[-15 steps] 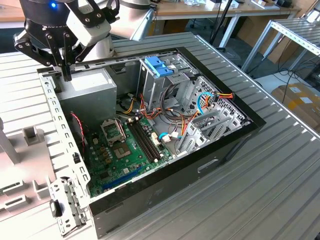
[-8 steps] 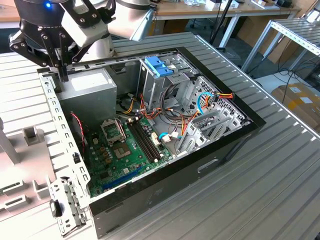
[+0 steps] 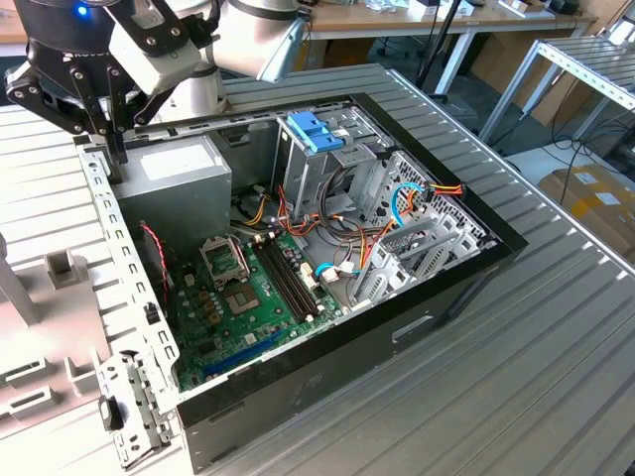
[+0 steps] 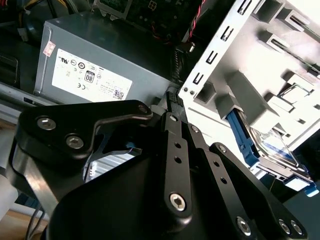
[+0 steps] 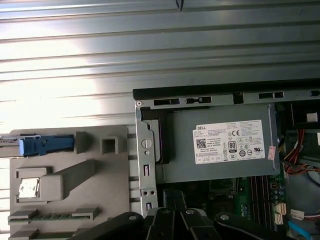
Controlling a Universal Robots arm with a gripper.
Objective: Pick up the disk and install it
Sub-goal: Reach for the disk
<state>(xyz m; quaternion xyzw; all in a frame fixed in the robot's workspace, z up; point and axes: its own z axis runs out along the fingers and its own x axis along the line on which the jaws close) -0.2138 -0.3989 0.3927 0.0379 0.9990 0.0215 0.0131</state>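
Light blue plastic frames the disk (image 4: 270, 150), which stands on edge in a slot of a grey holder (image 5: 100, 175). The holder lies on the ribbed metal worktop (image 3: 556, 377), just outside the open computer case (image 3: 437, 297), on the exterior view's left. In the first wrist view the disk (image 5: 36, 145) shows as a thin blue strip along the left part of the holder's upper edge. Most of the holder's other slots and blocks lie below it there; only a small square block lies between it and the case's perforated rear panel (image 3: 109, 228).

The black pincer (image 3: 116, 149) hangs at the case's far corner on the exterior view's left, its tips pointing down at the top of the rear panel, beside the grey power supply (image 3: 174, 178). Its fingers look clenched together and carry nothing. In the second wrist view the tips sit close to the power supply's edge, and the disk lies beyond the pale rear panel, well apart from them and untouched.

Inside the case, a green motherboard (image 3: 248, 297) lies near the middle. A metal drive cage with a blue-latched bracket (image 3: 316, 129) stands farther back.
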